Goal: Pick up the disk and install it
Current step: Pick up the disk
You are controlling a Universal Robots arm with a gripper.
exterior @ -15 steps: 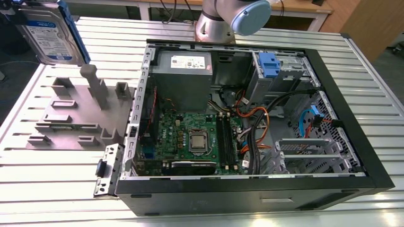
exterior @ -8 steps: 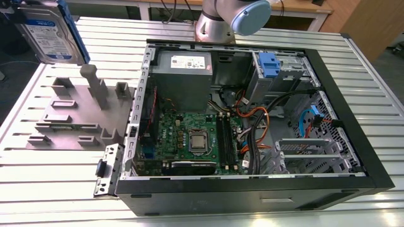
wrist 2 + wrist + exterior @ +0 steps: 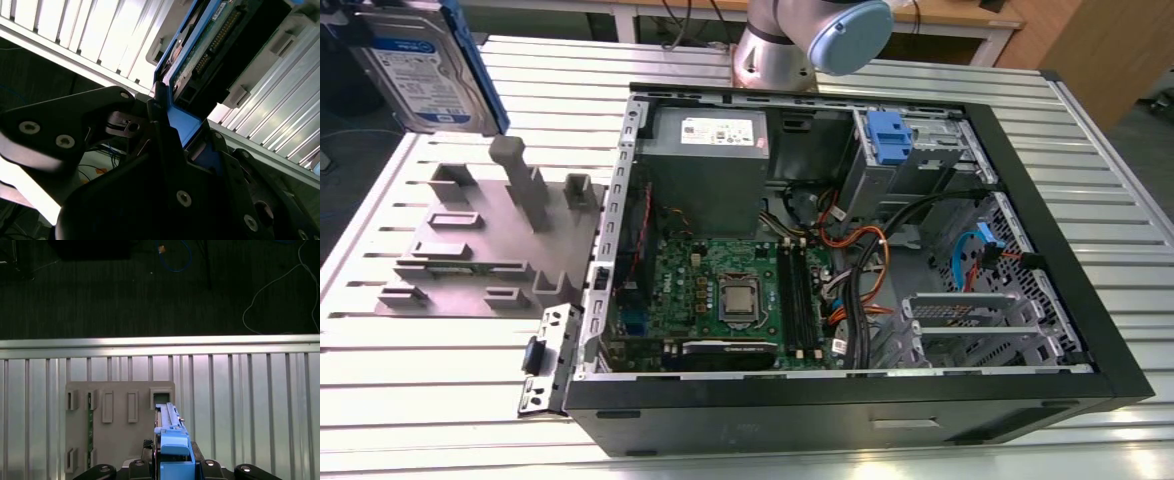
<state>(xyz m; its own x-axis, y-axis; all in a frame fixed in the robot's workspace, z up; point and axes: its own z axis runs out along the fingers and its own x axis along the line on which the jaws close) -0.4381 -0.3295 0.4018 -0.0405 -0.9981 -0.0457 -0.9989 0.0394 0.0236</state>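
One disk (image 3: 420,65) aloft, clamped in the claw (image 3: 172,466).
It hangs above the grey slotted holder (image 3: 474,245) at the exterior view's left; the open computer case (image 3: 854,405) on the table (image 3: 427,400) holds a blue clip (image 3: 889,135) in its far bay.

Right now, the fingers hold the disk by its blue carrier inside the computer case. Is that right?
No. The fingers hold the disk by its blue carrier, but outside the case, above the grey fixture, as the exterior view shows.
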